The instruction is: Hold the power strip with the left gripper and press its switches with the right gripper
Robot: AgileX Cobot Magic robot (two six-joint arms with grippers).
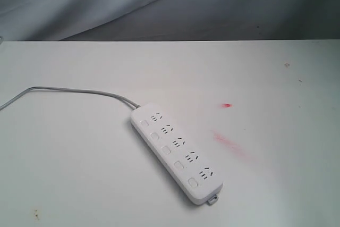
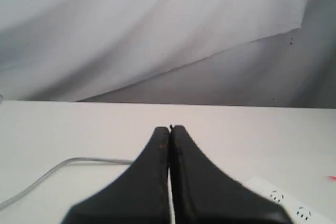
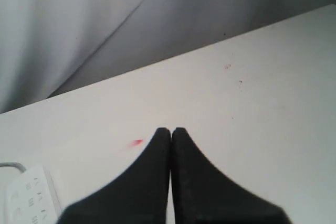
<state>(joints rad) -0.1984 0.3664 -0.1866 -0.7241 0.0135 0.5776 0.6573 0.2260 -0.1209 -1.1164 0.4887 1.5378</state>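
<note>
The white power strip (image 1: 176, 152) lies diagonally on the white table (image 1: 74, 174), its grey cord (image 1: 69, 91) running off to the left. A row of square switches (image 1: 167, 148) lines its near-left edge. Neither arm shows in the exterior view. In the left wrist view my left gripper (image 2: 170, 128) is shut with nothing in it, above the table; one end of the power strip (image 2: 286, 203) and the cord (image 2: 63, 167) show beside it. The right wrist view has my right gripper (image 3: 170, 129) shut and empty, with a corner of the power strip (image 3: 29, 198) in view at the lower left.
Red marks (image 1: 228, 143) stain the table to the right of the strip, with a small red spot (image 1: 227, 104) farther back. A grey cloth backdrop (image 1: 159, 3) hangs behind the table's far edge.
</note>
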